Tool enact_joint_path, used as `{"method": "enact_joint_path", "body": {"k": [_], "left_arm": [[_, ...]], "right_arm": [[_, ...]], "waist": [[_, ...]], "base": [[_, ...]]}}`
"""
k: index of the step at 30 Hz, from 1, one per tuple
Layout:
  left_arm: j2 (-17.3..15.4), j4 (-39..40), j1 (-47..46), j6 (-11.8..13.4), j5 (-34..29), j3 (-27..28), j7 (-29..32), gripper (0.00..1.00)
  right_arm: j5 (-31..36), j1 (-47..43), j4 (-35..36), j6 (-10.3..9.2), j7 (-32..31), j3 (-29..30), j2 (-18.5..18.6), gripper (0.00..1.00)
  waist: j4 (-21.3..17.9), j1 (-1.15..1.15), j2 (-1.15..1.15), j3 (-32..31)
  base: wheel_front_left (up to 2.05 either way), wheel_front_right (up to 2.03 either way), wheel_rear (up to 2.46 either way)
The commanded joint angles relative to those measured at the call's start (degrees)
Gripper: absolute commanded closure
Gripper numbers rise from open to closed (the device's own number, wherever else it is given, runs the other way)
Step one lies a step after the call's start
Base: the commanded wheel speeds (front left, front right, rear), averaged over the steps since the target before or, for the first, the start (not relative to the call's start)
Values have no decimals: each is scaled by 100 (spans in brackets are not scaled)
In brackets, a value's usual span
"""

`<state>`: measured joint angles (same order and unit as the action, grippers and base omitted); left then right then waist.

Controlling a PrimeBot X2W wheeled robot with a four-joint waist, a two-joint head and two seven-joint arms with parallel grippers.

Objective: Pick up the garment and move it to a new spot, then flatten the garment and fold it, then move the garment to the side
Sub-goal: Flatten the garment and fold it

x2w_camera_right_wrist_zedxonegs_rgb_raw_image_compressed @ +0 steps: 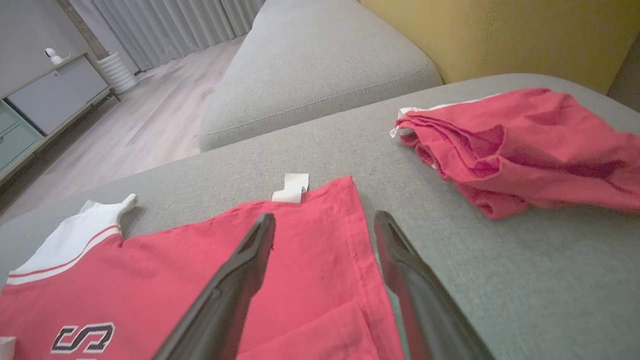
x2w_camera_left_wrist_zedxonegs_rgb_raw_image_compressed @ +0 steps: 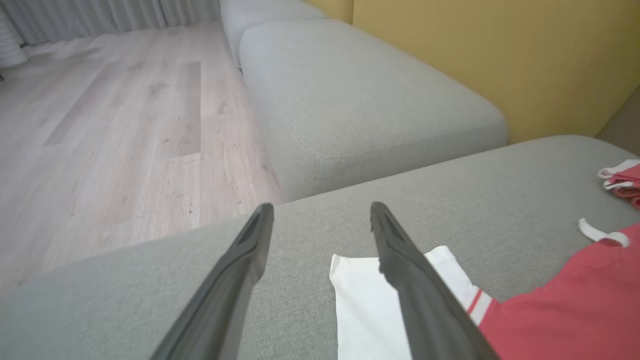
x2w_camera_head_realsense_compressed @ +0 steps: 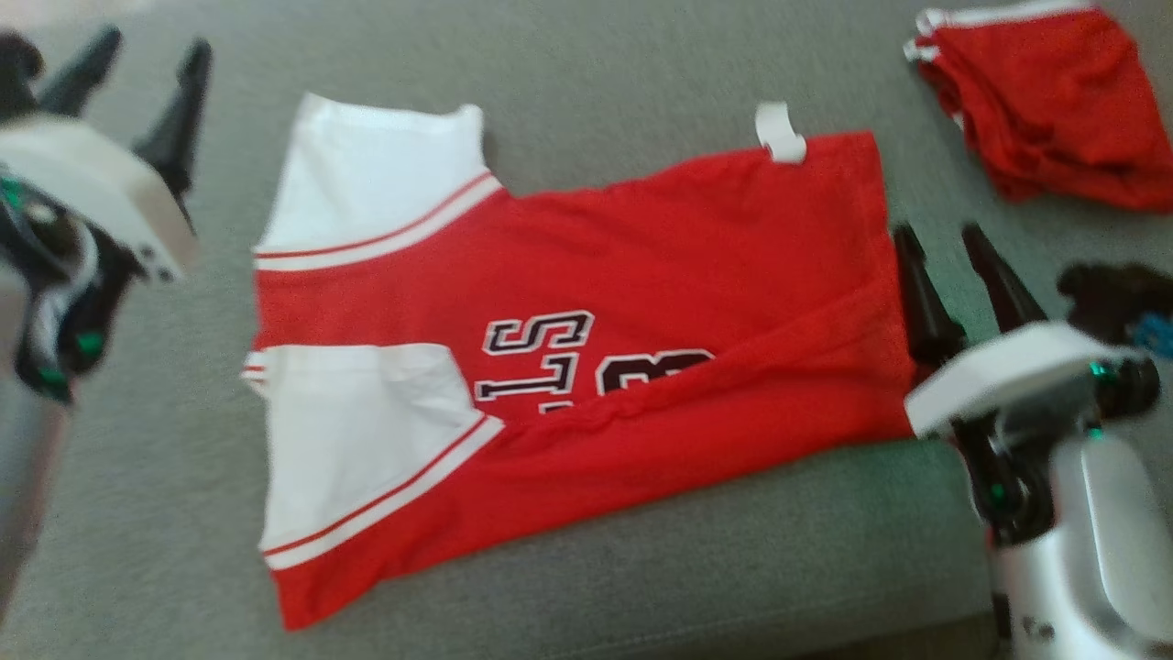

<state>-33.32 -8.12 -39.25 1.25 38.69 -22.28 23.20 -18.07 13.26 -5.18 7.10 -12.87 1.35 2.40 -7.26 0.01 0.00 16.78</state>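
Grey sofa cushion is the work surface, with the red jersey spread across the middle. Its near edge is folded up over part of the lettering, white sleeves toward the robot's left. Right gripper sits just beside the hem end, fingers spread wide, nothing in them. Left gripper hangs out past the sleeves, wide apart too and empty. Crumpled red pile lies far right.

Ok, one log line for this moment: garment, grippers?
garment: red jersey flat on sofa, near edge folded over | left gripper: open | right gripper: open, beside hem | other: bunched red garment
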Motion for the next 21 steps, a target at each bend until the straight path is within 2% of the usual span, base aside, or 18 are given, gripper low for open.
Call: {"method": "enact_joint_path", "body": {"k": [1, 9, 21], "left_arm": [[-279, -152, -502, -53, -105, 185, 131, 0], [-195, -1251, -1090, -140, -206, 30, 315, 0], [-201, -1777, -1176, -384, -109, -168, 632, 0]], "right_arm": [[-6, 332, 250, 39, 11, -266, 48, 0], [-58, 854, 192, 39, 156, -605, 48, 0], [-85, 1050, -51, 39, 350, -662, 48, 0]], "waist": [[-406, -1, 0, 535], [-763, -1, 0, 1137], [-869, -1, 0, 1270]], "base": [[0, 0, 0], [0, 0, 0], [0, 0, 0]]}}
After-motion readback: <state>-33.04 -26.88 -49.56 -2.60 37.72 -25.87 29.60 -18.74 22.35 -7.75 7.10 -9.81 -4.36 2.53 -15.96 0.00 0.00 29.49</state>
